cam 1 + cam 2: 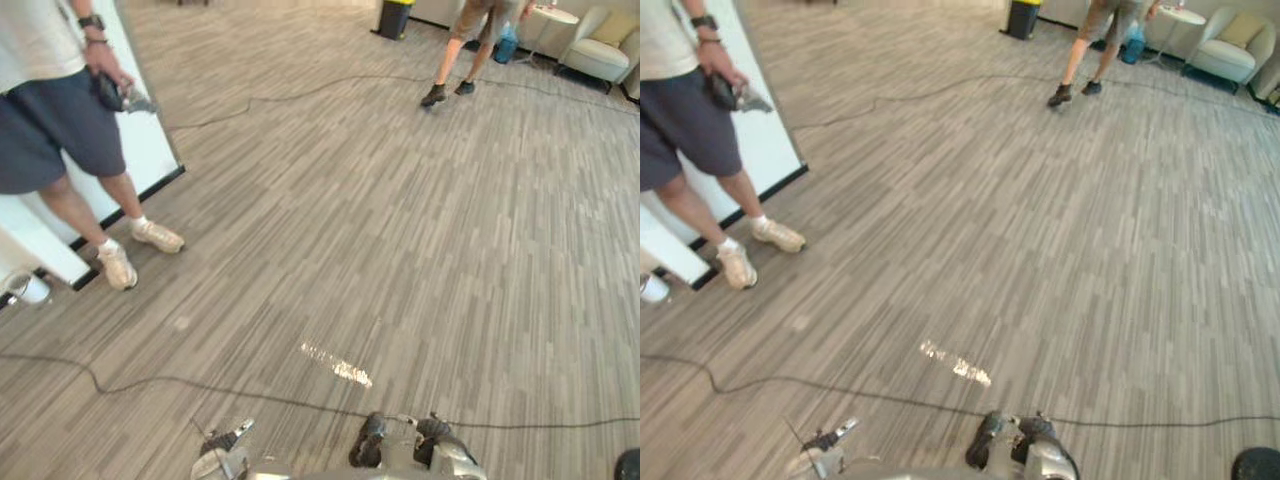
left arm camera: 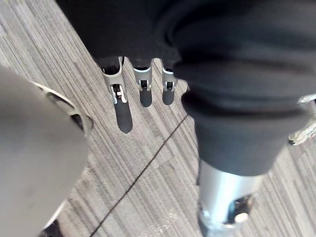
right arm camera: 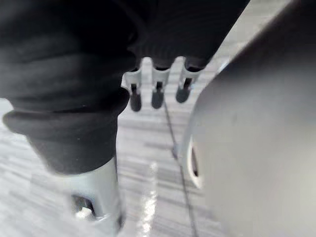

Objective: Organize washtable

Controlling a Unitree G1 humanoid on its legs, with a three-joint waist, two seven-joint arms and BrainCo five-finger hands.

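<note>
Left hand point(image 2: 133, 29), silver dark-tipped fingers point(image 2: 114, 84) straight, slightly apart, empty over grey striped floor point(image 2: 148, 133), right hand point(image 3: 192, 24) alike, eye views add person in dark shorts point(image 1: 55, 140).

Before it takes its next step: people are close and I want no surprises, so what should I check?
1. Left hand empty, fingers straight: ok.
2. Right hand empty, fingers straight: ok.
3. Near person, at the robot's left by a white panel: not ok, probably too close for a left turn.
4. Far person, ahead to the right: ok, well away.
5. Cable across the floor farther ahead: not ok, a possible snag if it walks that way.
6. Target to work on: cannot tell.
</note>
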